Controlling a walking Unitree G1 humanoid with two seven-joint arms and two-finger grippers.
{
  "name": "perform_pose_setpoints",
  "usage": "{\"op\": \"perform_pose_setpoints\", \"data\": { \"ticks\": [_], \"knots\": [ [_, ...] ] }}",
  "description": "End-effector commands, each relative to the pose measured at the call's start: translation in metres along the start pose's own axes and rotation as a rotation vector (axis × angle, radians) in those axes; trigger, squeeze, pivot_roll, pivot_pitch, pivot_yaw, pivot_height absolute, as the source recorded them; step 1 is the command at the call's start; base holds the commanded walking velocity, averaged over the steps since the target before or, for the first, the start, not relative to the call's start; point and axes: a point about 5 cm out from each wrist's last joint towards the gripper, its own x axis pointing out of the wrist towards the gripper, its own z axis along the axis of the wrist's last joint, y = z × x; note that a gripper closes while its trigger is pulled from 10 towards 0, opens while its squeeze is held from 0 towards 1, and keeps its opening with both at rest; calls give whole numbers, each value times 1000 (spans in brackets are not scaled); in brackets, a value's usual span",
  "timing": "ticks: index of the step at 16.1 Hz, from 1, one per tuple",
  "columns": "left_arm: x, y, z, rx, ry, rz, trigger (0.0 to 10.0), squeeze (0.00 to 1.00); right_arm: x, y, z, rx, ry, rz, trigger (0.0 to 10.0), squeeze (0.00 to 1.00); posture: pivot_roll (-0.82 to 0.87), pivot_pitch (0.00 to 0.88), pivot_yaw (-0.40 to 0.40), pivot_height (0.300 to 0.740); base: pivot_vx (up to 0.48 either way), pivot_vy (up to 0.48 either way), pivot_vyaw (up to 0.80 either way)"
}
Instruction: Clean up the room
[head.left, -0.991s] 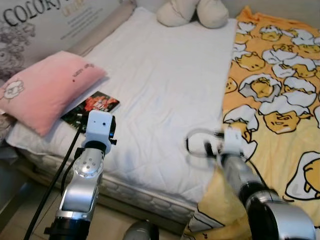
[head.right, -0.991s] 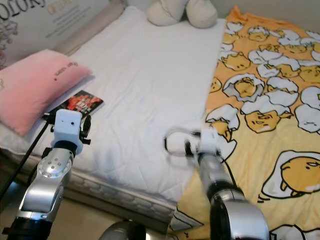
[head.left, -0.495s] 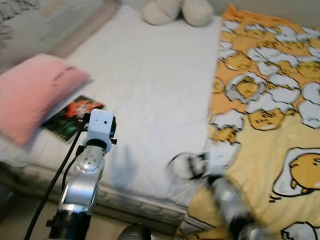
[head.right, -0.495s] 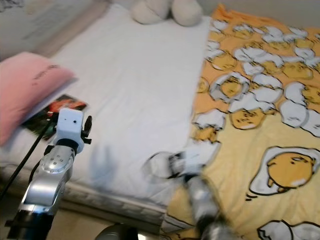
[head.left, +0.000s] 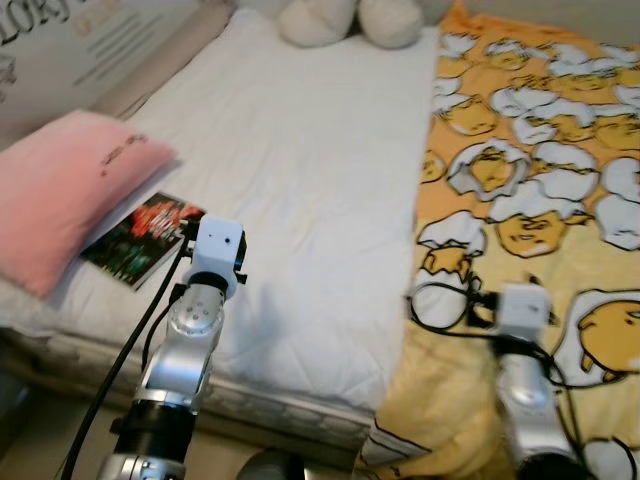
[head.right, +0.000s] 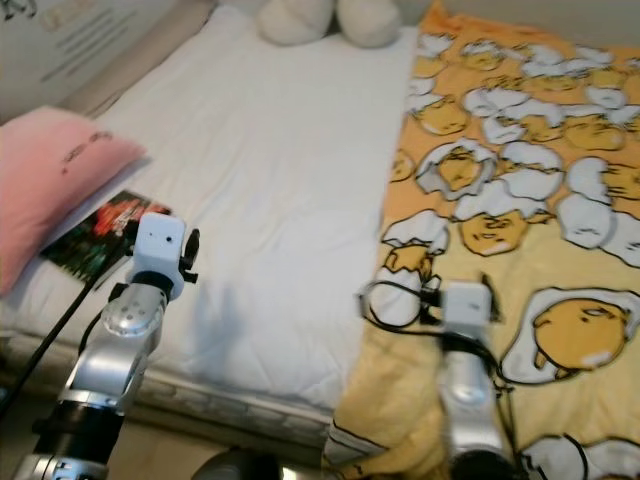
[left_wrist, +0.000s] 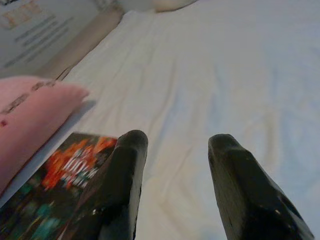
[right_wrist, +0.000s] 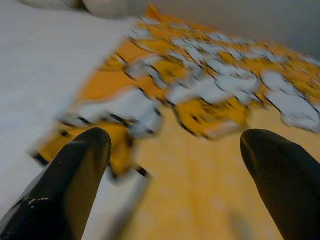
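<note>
1. Over the inner edge of the yellow blanket printed with egg-yolk characters (head.left: 545, 170), the right tool (right_wrist: 172, 150) hangs with its two black fingers (right_wrist: 70, 175) spread wide and nothing between them. A second ago that arm sat further toward the robot's left, at the border of white sheet and blanket; it now stands over the blanket itself, so I judge that straightening or pulling this blanket is the step in hand.

2. At the bed's near edge, the left tool (left_wrist: 172, 165) is raised above the white quilted mattress sheet (head.left: 300, 170), fingers parted and empty. It has held much the same pose, though the head camera has shifted, so part of the apparent change is the view moving.

3. Just beside the left tool lies a dark paperback book with a red and orange cover (head.left: 140, 240), next to the soft pink pillow (head.left: 60, 190). A cream plush toy (head.left: 350, 20) sits at the head of the bed.

4. Head views give the layout: blanket on the robot's right half of the bed, bare sheet on the left, and the loop of black cable (head.left: 440, 305) at the right wrist.

5. Wrist views add what the head views cannot: the gap between each pair of fingers. The left wrist view shows the book close alongside one finger; the right one is blurred, which suggests motion.
</note>
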Motion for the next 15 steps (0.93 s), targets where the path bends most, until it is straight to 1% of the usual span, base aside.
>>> {"op": "perform_pose_setpoints", "data": {
  "ticks": [1,2,3,4,5,6,7,9,11,12,13,14,15],
  "knots": [
    [4,-3,6,5,-24,-1,10000,0,-3,0,-16,18,109,12,10000,0,99,47,86,740,0,0,0],
    [5,-4,7,3,-25,-3,10000,0,-5,2,-28,39,199,33,10000,0,98,45,87,740,0,0,0],
    [6,-6,7,1,-29,-8,10000,0,-11,4,-46,79,338,55,10000,0,103,41,86,740,0,0,0],
    [7,-7,7,1,-30,-10,10000,0,-14,3,-51,86,380,56,10000,0,105,40,84,740,0,0,0],
    [7,-8,8,3,-33,-12,10000,0,-26,4,-69,129,513,72,10000,0,109,39,82,740,0,0,0],
    [8,-8,7,3,-33,-12,10000,0,-32,5,-75,134,563,90,10000,0,111,31,74,740,0,0,0],
    [9,-5,7,2,-34,-3,10000,0,-46,2,-89,124,648,118,10000,0,109,19,56,740,0,0,0],
    [10,-1,5,3,-32,9,10000,0,-62,-2,-98,133,681,127,10000,0,106,7,39,740,0,0,0],
    [9,1,-2,-1,-20,22,10000,0,-94,3,-110,84,705,213,10000,0,92,0,9,740,0,0,0],
    [8,0,-3,-3,-19,21,10000,0,-112,3,-114,61,721,228,10000,0,86,0,-1,740,0,0,0],
    [9,-1,-4,-8,-19,18,10000,0,-119,1,-112,42,707,224,10000,0,78,0,-2,740,0,0,0],
    [10,-3,-5,-16,-18,14,10000,0,-114,-3,-104,20,639,191,10000,0,62,0,0,740,0,0,0],
    [12,-5,-5,-24,-15,10,10000,0,-102,-6,-92,10,551,157,10000,0,53,0,4,740,0,0,0]
  ]
}}
